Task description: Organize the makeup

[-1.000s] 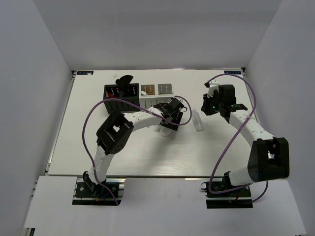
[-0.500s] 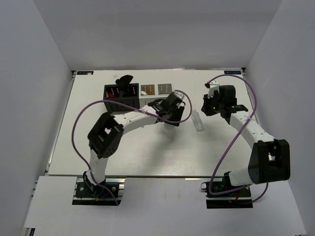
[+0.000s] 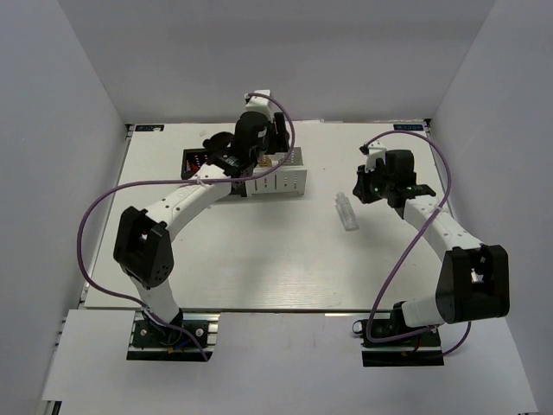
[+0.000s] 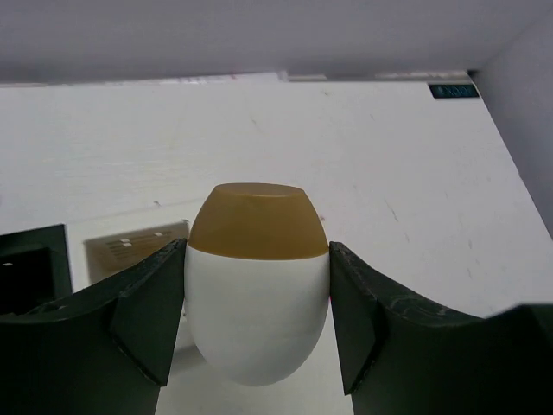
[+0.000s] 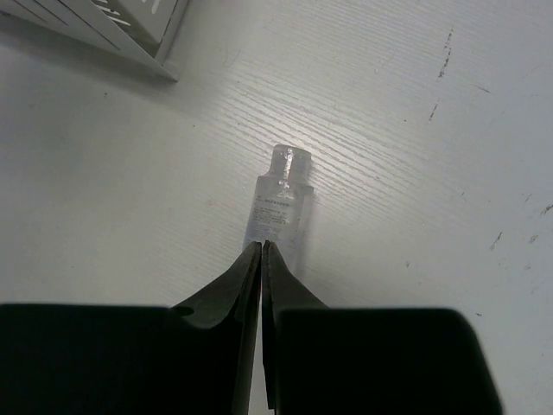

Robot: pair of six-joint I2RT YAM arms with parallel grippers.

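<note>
My left gripper (image 4: 257,298) is shut on a white egg-shaped sponge (image 4: 257,277) with a tan top, held in the air. In the top view the left gripper (image 3: 262,154) hangs over the compartment boxes at the back; the sponge is hidden there. A small clear bottle (image 3: 347,211) lies on its side on the table. My right gripper (image 3: 362,186) is shut and empty, just right of and above the bottle. In the right wrist view the closed fingertips (image 5: 261,249) sit right at the near end of the bottle (image 5: 281,203).
A black compartment box (image 3: 210,166) with dark brushes sticking up and a white compartment box (image 3: 283,180) stand side by side at the back. Both show below the sponge, the white box (image 4: 130,249) and the black one (image 4: 30,277). The white box's corner (image 5: 112,26) is near the bottle.
My left arm swung from the middle of the table up and back to above the boxes, carrying the sponge. The right arm and the bottle stayed put.
</note>
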